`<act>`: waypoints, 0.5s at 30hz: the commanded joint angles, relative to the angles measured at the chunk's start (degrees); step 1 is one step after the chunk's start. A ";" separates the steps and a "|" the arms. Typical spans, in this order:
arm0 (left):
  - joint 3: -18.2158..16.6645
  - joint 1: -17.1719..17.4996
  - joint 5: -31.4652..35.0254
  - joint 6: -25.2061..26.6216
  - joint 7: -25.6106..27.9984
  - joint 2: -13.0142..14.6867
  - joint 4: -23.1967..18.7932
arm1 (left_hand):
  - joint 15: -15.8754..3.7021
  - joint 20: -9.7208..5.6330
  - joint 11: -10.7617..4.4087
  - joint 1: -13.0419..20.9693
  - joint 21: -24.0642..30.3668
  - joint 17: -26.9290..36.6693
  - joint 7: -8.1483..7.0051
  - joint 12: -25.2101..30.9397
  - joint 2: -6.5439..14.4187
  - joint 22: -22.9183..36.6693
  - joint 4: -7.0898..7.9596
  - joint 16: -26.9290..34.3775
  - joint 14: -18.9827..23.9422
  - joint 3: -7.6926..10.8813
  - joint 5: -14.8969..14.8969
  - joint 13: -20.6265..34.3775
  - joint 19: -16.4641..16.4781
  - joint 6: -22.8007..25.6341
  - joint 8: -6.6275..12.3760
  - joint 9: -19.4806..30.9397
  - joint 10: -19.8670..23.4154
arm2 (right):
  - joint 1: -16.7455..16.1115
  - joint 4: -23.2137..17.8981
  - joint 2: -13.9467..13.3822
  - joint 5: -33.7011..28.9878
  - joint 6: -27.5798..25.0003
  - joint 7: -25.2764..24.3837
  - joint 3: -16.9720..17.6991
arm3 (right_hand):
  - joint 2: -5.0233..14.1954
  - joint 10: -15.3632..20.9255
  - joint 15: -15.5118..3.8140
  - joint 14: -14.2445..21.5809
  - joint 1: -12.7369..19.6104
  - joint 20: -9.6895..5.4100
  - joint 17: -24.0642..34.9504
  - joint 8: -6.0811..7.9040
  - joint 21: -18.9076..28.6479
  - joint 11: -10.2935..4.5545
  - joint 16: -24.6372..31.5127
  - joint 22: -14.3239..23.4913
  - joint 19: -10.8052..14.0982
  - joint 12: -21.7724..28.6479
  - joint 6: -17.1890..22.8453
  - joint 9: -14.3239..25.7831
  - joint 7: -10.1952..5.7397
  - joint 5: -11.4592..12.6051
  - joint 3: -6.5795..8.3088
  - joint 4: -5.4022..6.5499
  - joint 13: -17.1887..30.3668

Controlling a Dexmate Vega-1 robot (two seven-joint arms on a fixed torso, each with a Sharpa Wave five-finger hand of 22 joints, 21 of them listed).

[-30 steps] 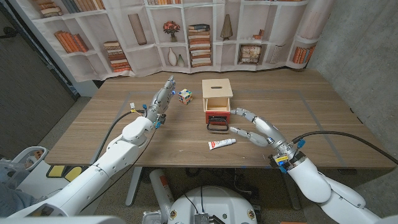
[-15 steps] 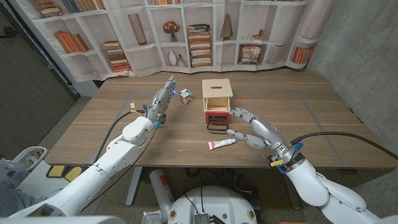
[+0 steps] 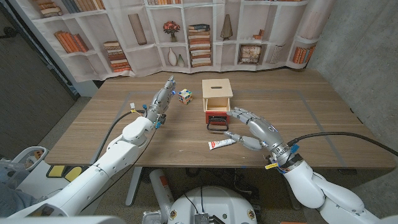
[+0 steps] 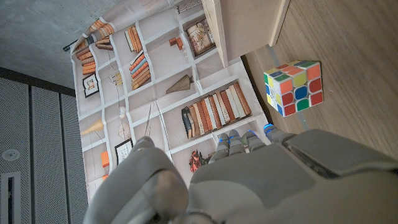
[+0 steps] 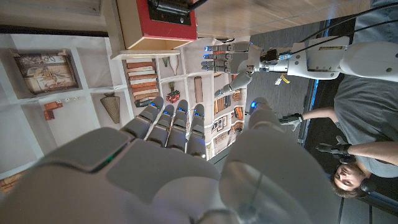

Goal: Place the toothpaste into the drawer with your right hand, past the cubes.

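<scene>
My left hand (image 3: 163,99) stands far left, fingers spread, holding nothing, beside the cube (image 3: 185,96). The toothpaste (image 3: 221,144) lies near the drawer (image 3: 217,118). My right hand (image 3: 252,129) hovers just right, fingers apart, empty.

The toothpaste tube (image 3: 221,144) is showing white with a red end. The drawer (image 3: 217,115) is showing a red front with a black handle, under a pale wooden box (image 3: 217,91). The puzzle cube (image 3: 185,96) is showing squares of white, yellow, orange, red, green and blue. The table (image 3: 112,121) is showing brown wood grain. Both hands, the left (image 3: 163,99) and the right (image 3: 254,129), are showing silver-grey, with blue marks at the fingers (image 5: 163,118). The backdrop (image 3: 81,25) is showing printed white shelves of books.
</scene>
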 commanded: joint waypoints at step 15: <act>0.08 -0.53 -0.08 0.49 -0.01 -0.05 0.74 | 0.02 -0.58 0.02 0.28 -0.07 0.11 0.23 -0.04 0.77 0.12 0.03 -0.22 -0.17 -0.39 0.03 0.17 -2.11 0.33 -0.13 0.15 -0.14 | 1.97 -2.95 -4.21 -5.86 -10.08 -1.81 -4.49 | -0.37 0.32 -0.65 1.01 2.82 -0.48 0.17 -0.23 -0.46 -0.89 -0.05 0.04 0.79 -0.28 0.20 0.19 -0.61 1.06 0.75 -1.06 0.33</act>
